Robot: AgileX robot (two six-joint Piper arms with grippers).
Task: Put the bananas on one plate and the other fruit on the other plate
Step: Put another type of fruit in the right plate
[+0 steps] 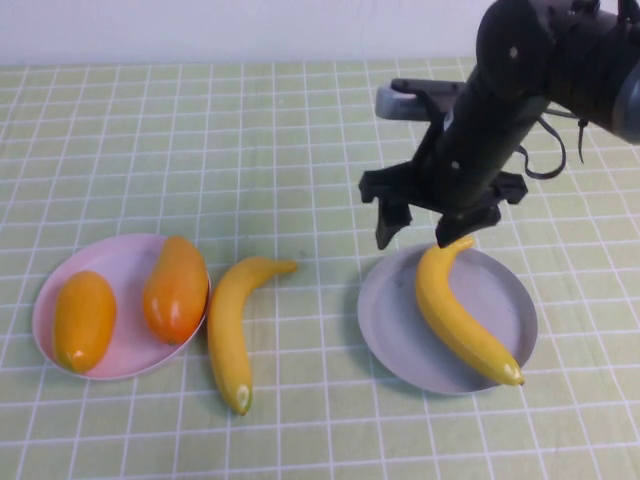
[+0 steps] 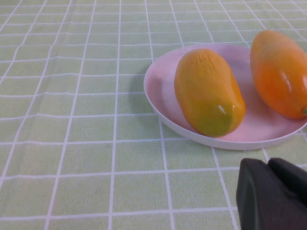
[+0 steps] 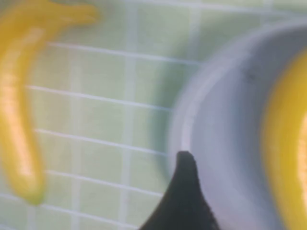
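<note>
Pink plate (image 2: 160, 91) by L end effector (image 2: 271, 194); grey (image 1: 500, 290) under R end effector (image 1: 414, 240).

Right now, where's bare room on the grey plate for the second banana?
On the grey plate, the strip left of the banana already there is bare, but the open right gripper hangs over its far rim. The pink plate is crowded with both mangoes. The loose banana lies between plates. Left gripper waits nearby.

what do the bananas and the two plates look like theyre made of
Bananas, one on the cloth, one on the grey plate: likely plastic, glossy highlights, uniform yellow. Grey plate and pink plate: matte, smooth, probably plastic or melamine. Right gripper open above the grey plate; left gripper beside the pink plate.
</note>
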